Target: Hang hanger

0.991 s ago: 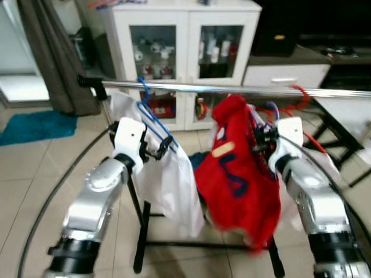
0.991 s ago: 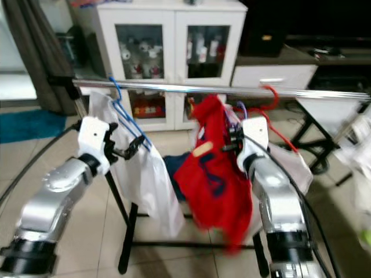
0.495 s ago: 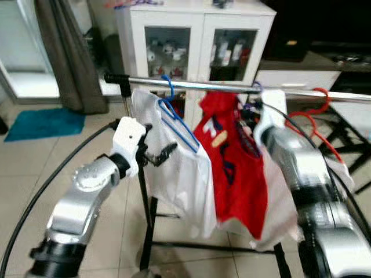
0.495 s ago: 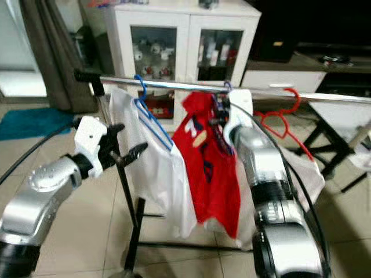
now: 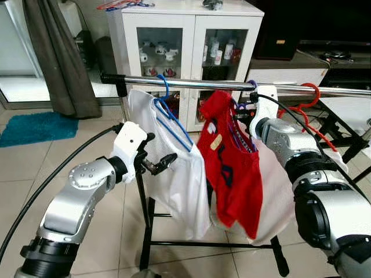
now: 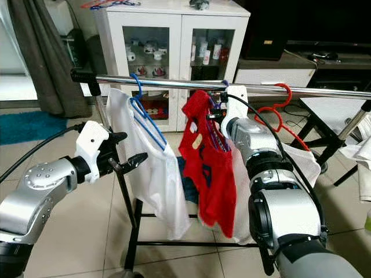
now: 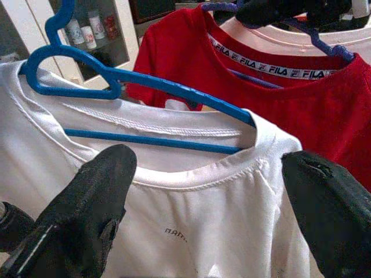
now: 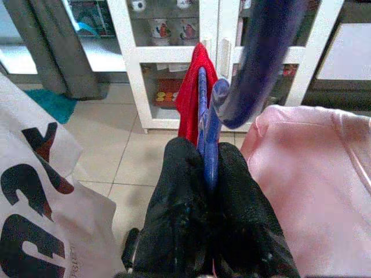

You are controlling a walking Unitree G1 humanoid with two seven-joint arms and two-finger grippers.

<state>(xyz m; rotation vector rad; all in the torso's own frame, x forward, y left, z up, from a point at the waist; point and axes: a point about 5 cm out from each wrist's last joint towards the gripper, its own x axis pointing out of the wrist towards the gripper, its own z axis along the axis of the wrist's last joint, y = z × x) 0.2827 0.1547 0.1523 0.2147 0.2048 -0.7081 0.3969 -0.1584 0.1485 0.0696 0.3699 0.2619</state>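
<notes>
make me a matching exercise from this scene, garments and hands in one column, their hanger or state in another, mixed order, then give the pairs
Column one:
1. white cotton t-shirt
2. red FILA t-shirt
3. left hand
4. right hand

Column two:
A. fingers shut on the purple plastic hanger
B. hangs on the blue plastic hanger
C. fingers open, holding nothing, beside the white garment
D. hangs on the purple hanger, between the white t-shirt and the pale pink garment

Pairs: 1-B, 2-D, 3-C, 4-A
</notes>
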